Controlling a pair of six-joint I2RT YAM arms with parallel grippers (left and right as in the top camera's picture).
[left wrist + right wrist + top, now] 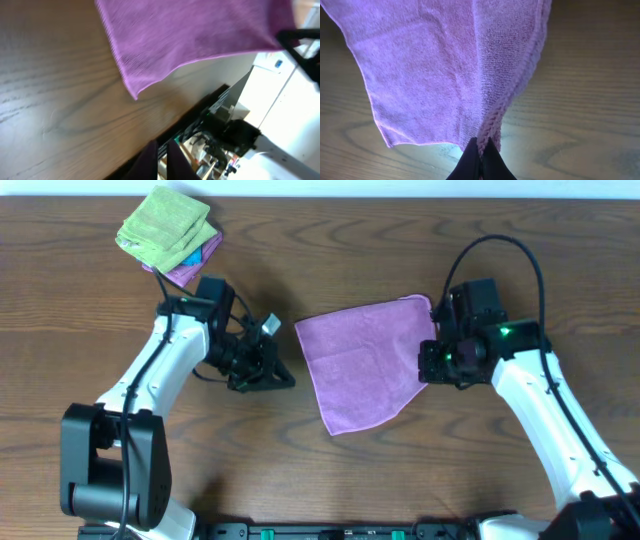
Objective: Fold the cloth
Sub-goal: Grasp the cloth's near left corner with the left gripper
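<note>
Between pinching tips of right claw (pixel 481 148), hem of purple cloth (pixel 360 365); left claw (pixel 161 150) apart, closed.

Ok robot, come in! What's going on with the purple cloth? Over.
Right gripper shut on edge of purple cloth. Left gripper shut, off the cloth. Not folded yet. Cloth pile far off, nothing blocking.

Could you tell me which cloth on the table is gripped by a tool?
The spread purple cloth in the middle, pinched by the right tool; the green-topped folded stack lies untouched.
</note>
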